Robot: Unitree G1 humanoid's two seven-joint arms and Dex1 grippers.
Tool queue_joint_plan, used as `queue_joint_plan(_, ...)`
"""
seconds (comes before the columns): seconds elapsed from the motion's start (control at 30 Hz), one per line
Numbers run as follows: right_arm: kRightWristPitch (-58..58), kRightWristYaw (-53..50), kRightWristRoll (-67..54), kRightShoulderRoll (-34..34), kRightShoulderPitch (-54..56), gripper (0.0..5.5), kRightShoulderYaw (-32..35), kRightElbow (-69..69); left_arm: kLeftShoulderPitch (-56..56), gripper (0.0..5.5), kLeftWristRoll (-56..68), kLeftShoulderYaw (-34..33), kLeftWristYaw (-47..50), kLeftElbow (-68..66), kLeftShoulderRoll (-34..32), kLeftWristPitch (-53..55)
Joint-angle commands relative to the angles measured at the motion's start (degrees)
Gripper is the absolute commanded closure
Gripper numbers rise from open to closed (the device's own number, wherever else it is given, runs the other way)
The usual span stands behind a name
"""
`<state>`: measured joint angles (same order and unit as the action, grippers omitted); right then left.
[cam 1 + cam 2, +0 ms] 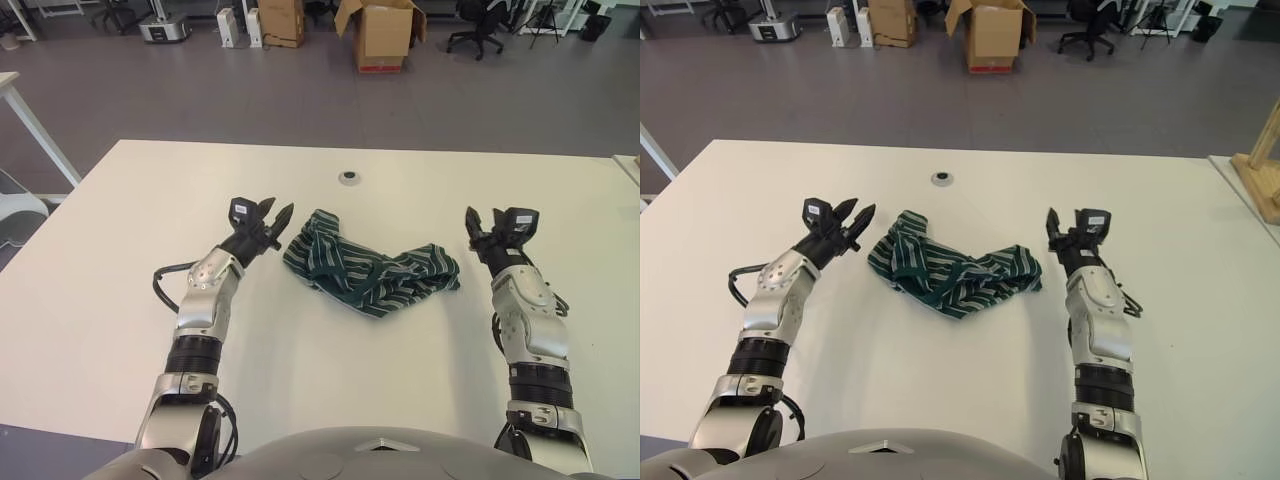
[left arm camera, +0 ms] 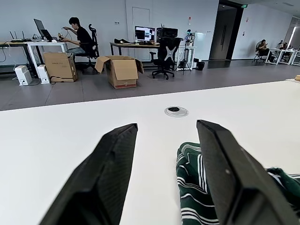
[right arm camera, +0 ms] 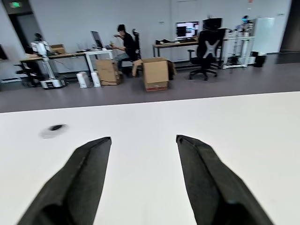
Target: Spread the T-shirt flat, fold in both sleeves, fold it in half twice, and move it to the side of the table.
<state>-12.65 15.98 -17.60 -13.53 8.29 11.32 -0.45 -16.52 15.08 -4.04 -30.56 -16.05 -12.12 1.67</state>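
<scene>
Left eye view | T-shirt (image 1: 370, 270) bunched | left gripper (image 1: 279, 208), right gripper (image 3: 143, 139): jaws apart | grommet (image 1: 349, 177) beyond

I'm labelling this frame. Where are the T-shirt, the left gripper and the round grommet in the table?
T-shirt (image 1: 370, 268): left eye view, middle of the crumpled striped cloth.
left gripper (image 1: 279, 209): left eye view, midway between its fingertips.
grommet (image 1: 349, 177): left eye view, centre of its round cap.

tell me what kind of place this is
Probably an open-plan office or robotics lab: desks with monitors, a swivel office chair and open cardboard boxes stand on a grey floor beyond the white table holding the crumpled T-shirt.
</scene>
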Motion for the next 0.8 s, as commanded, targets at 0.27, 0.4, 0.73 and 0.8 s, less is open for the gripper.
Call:
queue_joint_plan(0.27, -14.2, 33.8, -9.2, -20.9, 1.3, 2.9, -7.8, -5.0, -0.9, 3.18, 0.2, -0.8, -5.6, -2.6, -3.9, -1.9)
queue_joint_plan(0.4, -15.3, 39.8, -8.2, -20.6, 4.6, 2.9, -13.4, -0.9, -0.9, 3.18, 0.0, -0.7, -5.8, -3.3, -4.0, -2.3)
queue_joint_plan(0.73, -15.3, 47.6, -4.9, -21.8, 6.7, 2.9, -20.5, 4.0, -2.2, 3.18, -0.3, -0.6, -6.6, -4.6, -4.6, -2.7)
queue_joint_plan(0.8, -15.5, 48.2, -4.9, -21.8, 7.4, 3.09, -20.0, 4.7, -2.3, 3.13, -0.4, -0.7, -6.6, -4.7, -4.6, -2.8)
